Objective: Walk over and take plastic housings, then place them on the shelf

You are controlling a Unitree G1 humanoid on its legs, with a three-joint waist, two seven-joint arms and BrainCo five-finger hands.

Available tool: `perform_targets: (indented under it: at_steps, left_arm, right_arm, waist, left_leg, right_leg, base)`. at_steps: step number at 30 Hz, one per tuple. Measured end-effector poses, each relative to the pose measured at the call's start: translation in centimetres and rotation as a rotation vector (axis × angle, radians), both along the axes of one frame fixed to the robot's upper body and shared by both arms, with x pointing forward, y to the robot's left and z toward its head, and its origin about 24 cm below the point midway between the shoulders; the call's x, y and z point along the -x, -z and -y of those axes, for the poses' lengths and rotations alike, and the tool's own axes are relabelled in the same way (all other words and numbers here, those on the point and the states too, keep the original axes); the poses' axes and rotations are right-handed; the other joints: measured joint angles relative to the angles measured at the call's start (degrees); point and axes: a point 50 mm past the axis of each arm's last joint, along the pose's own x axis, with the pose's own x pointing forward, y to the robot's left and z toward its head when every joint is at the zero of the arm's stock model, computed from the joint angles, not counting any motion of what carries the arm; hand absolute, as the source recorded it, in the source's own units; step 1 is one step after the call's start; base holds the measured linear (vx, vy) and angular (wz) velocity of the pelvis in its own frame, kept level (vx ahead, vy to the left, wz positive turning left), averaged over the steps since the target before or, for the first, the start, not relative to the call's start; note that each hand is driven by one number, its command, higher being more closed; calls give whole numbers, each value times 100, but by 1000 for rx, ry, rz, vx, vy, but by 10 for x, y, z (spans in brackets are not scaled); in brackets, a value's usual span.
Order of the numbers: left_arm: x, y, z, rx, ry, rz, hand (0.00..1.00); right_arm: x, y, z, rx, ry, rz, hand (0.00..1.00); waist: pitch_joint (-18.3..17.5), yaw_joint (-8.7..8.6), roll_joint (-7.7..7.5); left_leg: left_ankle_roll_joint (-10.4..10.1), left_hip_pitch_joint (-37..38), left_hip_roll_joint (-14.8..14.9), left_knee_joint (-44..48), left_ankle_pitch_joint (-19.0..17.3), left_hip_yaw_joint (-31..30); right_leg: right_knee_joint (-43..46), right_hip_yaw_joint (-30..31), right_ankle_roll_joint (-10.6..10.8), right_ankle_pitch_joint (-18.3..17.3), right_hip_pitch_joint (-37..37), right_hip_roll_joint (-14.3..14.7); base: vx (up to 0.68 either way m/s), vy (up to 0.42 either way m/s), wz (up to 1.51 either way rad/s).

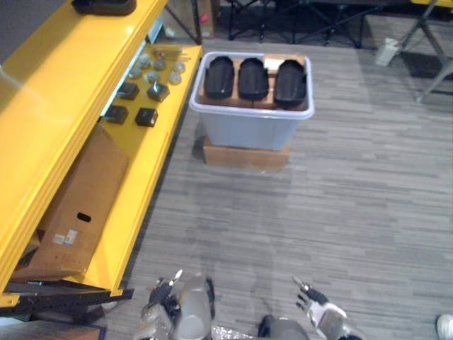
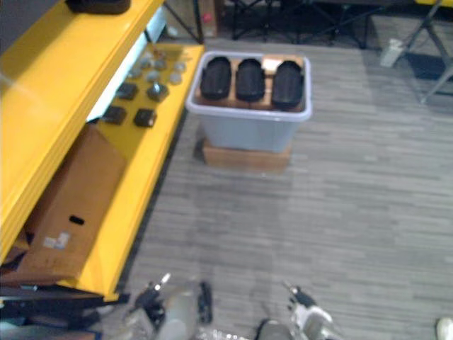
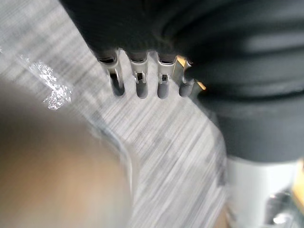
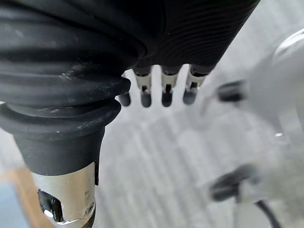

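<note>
Three black plastic housings [image 1: 253,78] side by side in a grey bin [image 1: 251,117], propped on a flat cardboard box [image 1: 244,156] just beside the yellow shelf's [image 1: 145,177] far front corner — wide bare floor [image 1: 325,212] between bin and hands. Left hand [image 1: 164,292] and right hand [image 1: 318,308] low at the near edge, fingers loosely straight, holding nothing

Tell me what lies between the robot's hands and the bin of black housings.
Only bare floor, in both eye views, between left hand, right hand and the bin of housings.
</note>
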Motion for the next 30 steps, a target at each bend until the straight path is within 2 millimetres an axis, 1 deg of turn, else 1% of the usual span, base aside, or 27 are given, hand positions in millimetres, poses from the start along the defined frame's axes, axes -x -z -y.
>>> perform_targets:
  at_steps: [1, 2, 3, 4, 5, 6, 7, 8, 9, 10, 11, 12, 13, 14, 15, 16, 17, 18, 19, 21, 22, 25, 26, 27, 28, 29, 30]
  left_arm:
    - [3, 0, -5, -21, 7, -12, 0]
    - [4, -1, -10, -44, 27, -15, 0]
    - [4, -1, -12, -56, 38, -15, 0]
    - [5, -1, -13, -65, 48, -18, 0]
    - [3, -2, -15, -93, 95, -21, 0]
    - [1, -4, -18, -124, 136, -16, 0]
    - [-2, -6, -18, -129, 144, -7, 0]
    - [-11, -9, -16, -140, 167, 24, 0]
    - [-18, -12, -13, -146, 183, 51, 0]
    - [-29, -16, -7, -151, 205, 94, 0]
    - [-36, -19, -4, -151, 208, 122, 0]
    - [-48, -25, 3, -148, 214, 171, 0]
    - [-54, -27, 7, -137, 210, 196, 0]
    - [-66, -33, 13, -126, 208, 239, 0]
    - [-73, -38, 17, -124, 208, 271, 0]
    - [-74, -39, 18, -125, 205, 283, 0]
    - [-75, -40, 16, -113, 182, 291, 0]
    - [-74, -36, 27, -73, 176, 273, 0]
    - [-72, -34, 31, -58, 177, 266, 0]
    - [-72, -30, 53, 1, 215, 242, 0]
    - [-72, -29, 57, 8, 227, 231, 0]
    - [-56, -17, 57, 26, 215, 124, 0]
    - [-48, -13, 53, 21, 210, 89, 0]
    - [-41, -9, 49, 14, 205, 63, 0]
    - [-30, -3, 46, 9, 198, 23, 0]
    - [-20, 1, 42, 9, 184, -8, 0]
    - [-18, 2, 35, -2, 171, -13, 0]
  right_arm:
    - [-2, 0, -3, -6, -12, 5, 0]
    - [-4, -1, -4, -3, -15, 11, 0]
    - [-3, -2, -4, -4, -13, 11, 0]
    - [-3, -1, -3, -5, -9, 10, 0]
    - [0, 0, -4, -13, -1, 2, 0]
    - [3, 3, -8, -30, -1, -17, 0]
    - [5, 4, -10, -38, -5, -29, 0]
    - [12, 9, -15, -53, -12, -66, 0]
    - [21, 14, -19, -68, -21, -105, 0]
    - [28, 16, -21, -66, -15, -105, 0]
    - [27, 15, -19, -62, -16, -95, 0]
    - [25, 13, -14, -55, -17, -83, 0]
    - [25, 13, -12, -53, -8, -77, 0]
    - [26, 12, -9, -55, 12, -67, 0]
    - [27, 13, -10, -60, 26, -62, 0]
    - [29, 13, -11, -65, 29, -63, 0]
    - [32, 15, -14, -69, 32, -65, 0]
    - [32, 15, -9, -47, 18, -77, 0]
    - [35, 16, -7, -41, 17, -89, 0]
    - [40, 16, 4, -14, 25, -112, 0]
    - [41, 16, 5, -15, 27, -116, 0]
    - [47, 21, -8, -44, 29, -140, 0]
    - [47, 22, -12, -45, 29, -149, 0]
    - [49, 23, -14, -41, 26, -161, 0]
    - [52, 24, -13, -32, 28, -181, 0]
    - [53, 24, -13, -28, 27, -194, 0]
    - [55, 25, -11, -20, 31, -209, 0]
  waist:
    - [-8, 24, -116]
    - [-12, 101, -261]
    - [-63, 163, -393]
    - [-90, 192, -440]
    - [-110, 239, -523]
    - [-129, 221, -552]
    - [-125, 199, -545]
    - [-117, 148, -528]
    - [-107, 75, -503]
    - [-101, 44, -469]
    - [-92, 14, -392]
    - [-144, -108, -319]
    - [-173, -120, -255]
    - [-172, -128, -227]
    - [-204, -134, -256]
    - [-253, -153, -307]
    - [-345, -246, -429]
    - [-464, -234, -55]
    - [-549, -247, 14]
    - [-669, -271, 226]
    - [-677, -284, 238]
    - [-789, -353, 38]
    - [-818, -355, -4]
    - [-857, -371, -37]
    - [-851, -365, -14]
    - [-838, -358, 60]
    - [-801, -352, 118]
  left_leg:
    - [-5, 10, -37, 91, -168, 48]
    - [74, -2, -50, 318, -443, 70]
    - [162, 13, -59, 571, -748, 99]
    - [215, 34, -62, 701, -900, 105]
    - [263, 169, -72, 851, -1171, 127]
    - [254, 378, -84, 867, -1375, 120]
    - [267, 512, -85, 840, -1454, 97]
    - [276, 786, -84, 770, -1566, 6]
    - [278, 1039, -83, 661, -1601, -87]
    - [277, 1414, -58, 421, -1601, -136]
    - [275, 1550, -14, 325, -1600, -189]
    - [236, 1738, 162, 231, -1617, -277]
    - [160, 1775, 259, 227, -1639, -359]
    - [-13, 1983, 422, 131, -1697, -415]
    - [-231, 2175, 523, 94, -1808, -458]
    - [-373, 2239, 538, 113, -1889, -501]
    - [-694, 2334, 559, 246, -2091, -624]
    - [-728, 2378, 871, 306, -2124, -846]
    - [-693, 2387, 915, 265, -2093, -856]
    - [-850, 2526, 968, 51, -1831, -848]
    - [-854, 2601, 959, -15, -1746, -852]
    - [-1026, 2778, 794, 19, -1092, -856]
    - [-1043, 2664, 802, 263, -880, -888]
    - [-952, 2405, 805, 706, -610, -993]
    - [-845, 1995, 840, 1471, -103, -1199]
    - [-848, 1709, 919, 2009, 439, -1284]
    - [-895, 1480, 973, 2433, 1081, -1366]
  right_leg:
    - [23, 147, -74, 63, 25, -26]
    - [30, 260, -174, 202, 77, -42]
    - [-15, 263, -61, 323, 200, -82]
    - [-4, 276, 7, 371, 264, -100]
    - [334, 397, 162, 470, 245, -150]
    - [1371, 524, 721, 726, -114, -228]
    - [2048, 539, 1143, 877, -402, -289]
    - [3233, 515, 1179, 881, -938, -322]
    - [3789, 432, 1067, 724, -1225, -302]
    - [3933, 270, 784, 573, -1576, -267]
    - [3803, 142, 644, 501, -1724, -244]
    - [3251, -60, 402, 375, -2007, -117]
    - [2868, -139, 350, 358, -2138, -43]
    - [1871, -238, 224, 532, -2267, 9]
    - [799, -284, 66, 1065, -2319, -4]
    - [287, -280, 16, 1454, -2334, -42]
    - [-87, -299, -36, 2564, -2297, -124]
    - [103, -444, -170, 2509, -2230, 169]
    - [93, -455, -206, 2416, -2229, 233]
    - [182, -499, -240, 2225, -2210, 274]
    - [181, -514, -232, 2188, -2141, 262]
    - [133, -588, -168, 1849, -1762, 115]
    - [34, -592, -178, 1830, -1651, 124]
    - [-49, -602, -190, 1811, -1585, 152]
    - [-183, -588, -235, 1782, -1474, 249]
    - [-347, -540, -286, 1752, -1355, 355]
    - [-514, -443, -334, 1753, -1200, 430]
  base:
    - [534, 220, -32]
    - [553, 210, -3]
    - [559, 221, -6]
    - [551, 212, -10]
    - [535, 189, -7]
    - [522, 175, -4]
    - [463, 104, 12]
    - [436, 11, 30]
    - [516, -51, 42]
    - [428, -89, 36]
    - [423, -136, 37]
    - [318, -145, 33]
    - [392, -210, 41]
    - [386, -250, 33]
    - [400, -268, 29]
    - [423, -314, 40]
    - [475, -351, 26]
    - [391, -286, 19]
    - [348, -201, -9]
    - [306, -118, -3]
    - [272, -111, 14]
    - [163, -104, 24]
    - [163, -157, 6]
    - [155, -165, -3]
    - [113, -129, -19]
    - [137, -107, -33]
    - [167, -50, -59]
